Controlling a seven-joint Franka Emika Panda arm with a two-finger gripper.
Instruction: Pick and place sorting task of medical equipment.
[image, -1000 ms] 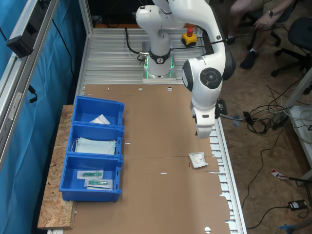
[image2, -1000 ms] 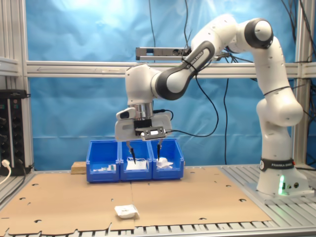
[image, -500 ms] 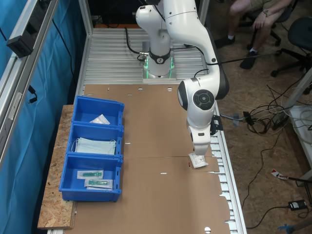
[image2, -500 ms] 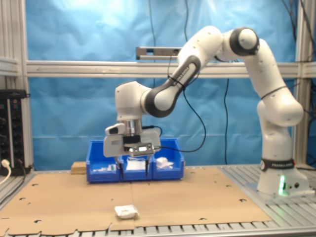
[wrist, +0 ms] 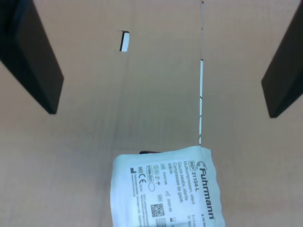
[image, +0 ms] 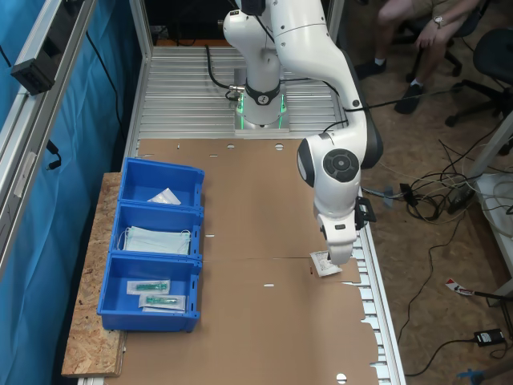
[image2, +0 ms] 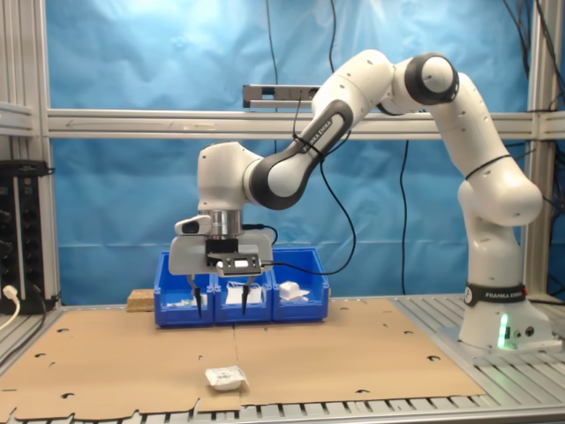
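Since a moment ago we have lowered the gripper point(image2: 220, 312) toward the cardboard point(image2: 115, 362), fingers point(wrist: 35, 56) spread wide and holding nothing, so they can straddle the white sachet point(image2: 224, 379). It lies flat near the cardboard's front edge, below the gripper and well apart from the blue bins point(image2: 243, 298) where, we judge, it belongs.

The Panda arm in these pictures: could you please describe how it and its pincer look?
The arm is glossy white with rounded segments and dark grey joint caps. A black cable hangs along it, and a green light glows at its base. The pincer has a pale grey body and two slim black fingers.
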